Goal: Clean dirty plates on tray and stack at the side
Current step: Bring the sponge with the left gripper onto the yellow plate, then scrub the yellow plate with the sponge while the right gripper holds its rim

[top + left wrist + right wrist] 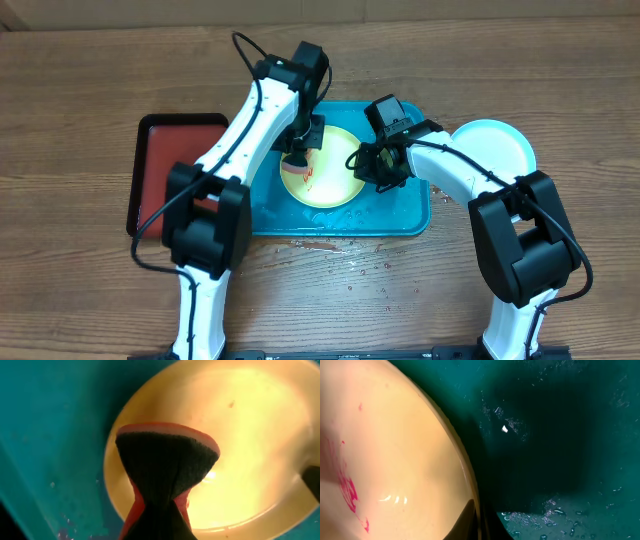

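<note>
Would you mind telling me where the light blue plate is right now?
In the overhead view, the light blue plate lies on the table on the right side, just beyond the right edge of the turquoise tray.

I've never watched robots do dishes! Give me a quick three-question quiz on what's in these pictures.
1. Choose one: the plate on the blue tray is A) white, B) yellow, C) black.
2. True or false: a second, pale plate lies on the table, right of the tray.
3. Fill in: the black-and-red tool at the plate on the tray is a ____.
Key: 1 B. 2 True. 3 sponge.
</note>
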You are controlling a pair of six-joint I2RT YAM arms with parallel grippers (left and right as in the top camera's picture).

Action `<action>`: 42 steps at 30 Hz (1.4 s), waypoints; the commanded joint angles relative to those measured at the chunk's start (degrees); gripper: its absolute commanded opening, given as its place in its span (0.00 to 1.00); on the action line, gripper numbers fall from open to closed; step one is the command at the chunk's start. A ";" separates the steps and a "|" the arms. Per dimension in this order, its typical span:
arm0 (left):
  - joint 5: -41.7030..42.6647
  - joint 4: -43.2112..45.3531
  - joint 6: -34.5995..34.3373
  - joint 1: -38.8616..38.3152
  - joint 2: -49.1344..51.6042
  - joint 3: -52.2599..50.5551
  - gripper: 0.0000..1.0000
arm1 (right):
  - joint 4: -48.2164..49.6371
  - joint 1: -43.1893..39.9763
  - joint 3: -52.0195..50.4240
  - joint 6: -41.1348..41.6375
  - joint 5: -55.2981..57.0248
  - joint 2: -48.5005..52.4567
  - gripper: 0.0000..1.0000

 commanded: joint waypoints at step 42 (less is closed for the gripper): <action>-14.05 -5.11 -27.54 -2.78 8.61 0.37 0.04 | -0.04 0.96 -1.97 -1.95 -0.92 0.96 0.04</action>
